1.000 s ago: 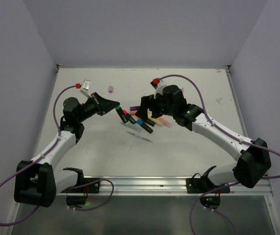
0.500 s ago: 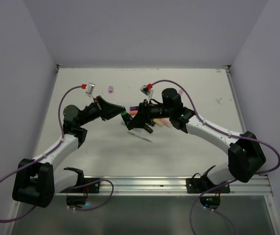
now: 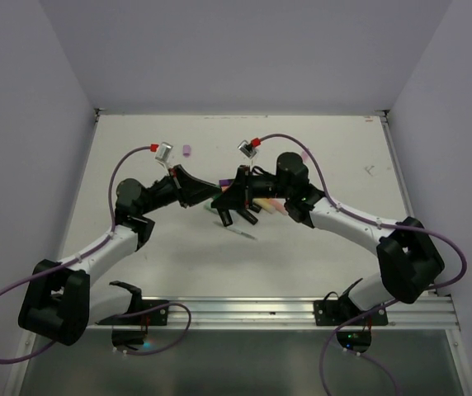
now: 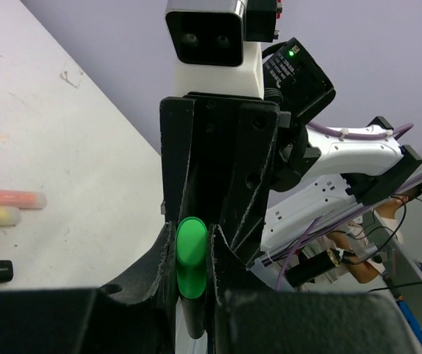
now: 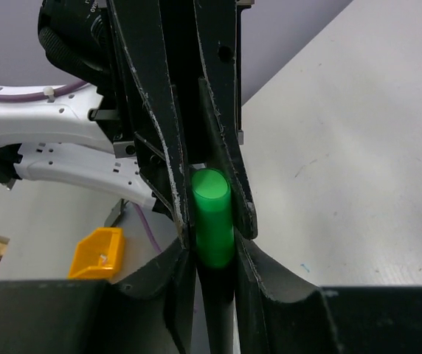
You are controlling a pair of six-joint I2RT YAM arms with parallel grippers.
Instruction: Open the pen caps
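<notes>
A slip or a jam is judged the main risk. The left gripper (image 3: 212, 191) and the right gripper (image 3: 231, 196) are met tip to tip in the air above the middle of the white worktop (image 3: 318, 256). Both sets of fingers are crowded around one short stretch of the dark-barrelled highlighter pen (image 4: 189, 321).

If the stubby green plastic pen cap (image 5: 212, 217) is pinched from both sides at once, nothing would be freed by a pull. If the pull is made off the pen's axis, the cap could bind, or the pen could be dropped onto the pastel highlighters (image 3: 271, 206) lying just below.

The left fingers (image 4: 156, 284) are clamped on the pen's cap. The right fingers (image 5: 249, 276) are seen still part open around the pen.

The cap is seen to be smooth, glossy and round-ended. No gap is visible where it meets the barrel, so little purchase is likely offered.
</notes>
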